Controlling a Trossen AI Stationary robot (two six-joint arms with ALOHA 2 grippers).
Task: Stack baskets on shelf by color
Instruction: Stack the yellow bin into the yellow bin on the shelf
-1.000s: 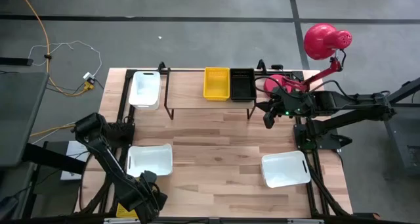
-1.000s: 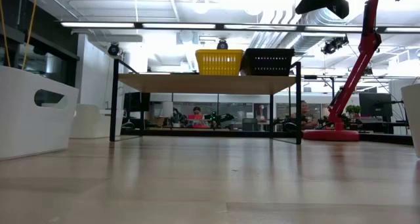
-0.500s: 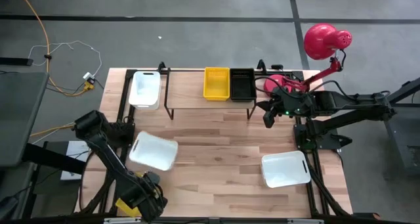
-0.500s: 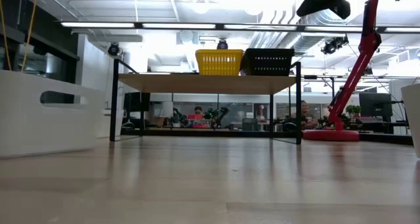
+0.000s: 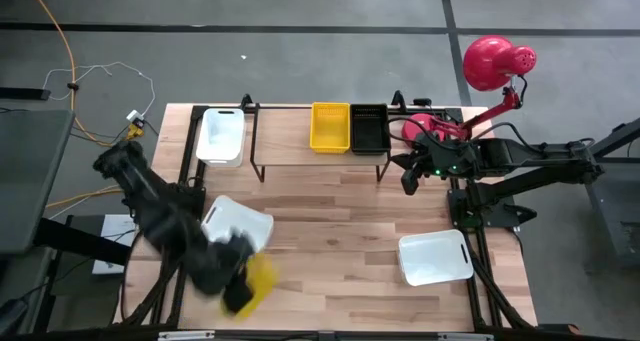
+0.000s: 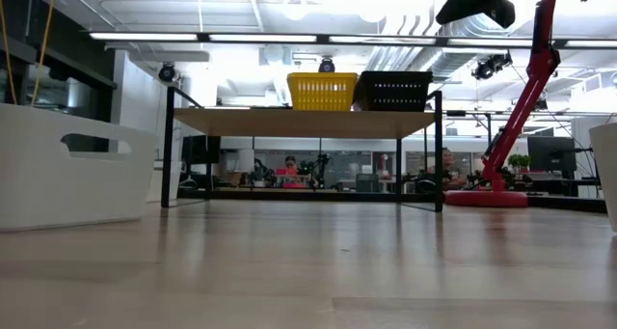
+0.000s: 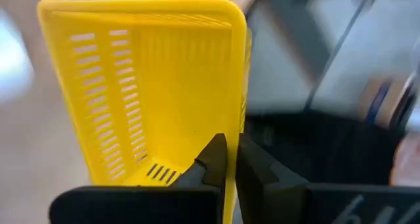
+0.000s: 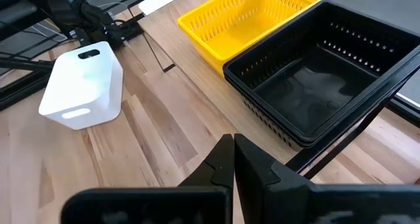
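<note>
My left gripper [image 5: 243,293] is over the table's near left part, shut on a yellow mesh basket [image 5: 260,280] that shows large in the left wrist view [image 7: 151,86]. A white basket [image 5: 238,228] lies on the table just beyond it. On the shelf [image 5: 300,151] stand a yellow basket [image 5: 330,127] and a black basket [image 5: 369,128]. Another white basket [image 5: 221,136] sits at the shelf's left end, and a third [image 5: 435,258] at the near right. My right gripper [image 5: 409,184] hangs shut off the shelf's right end, holding nothing. My left gripper pinches one side wall of the yellow basket [image 7: 231,129] at its rim, one finger inside the basket and one outside. The basket is tilted in the hold, its open side turned sideways. Whether any part of it rests on the table I cannot tell.
A red lamp [image 5: 497,63] on a red base stands at the far right corner behind my right arm. Bare wood lies in the table's middle, between the shelf and the near white baskets.
My left gripper has shut on the yellow basket at the table's near left edge and swung with it toward the right, over the tabletop. The near left white basket has been pushed a little away from the near edge and turned askew.
</note>
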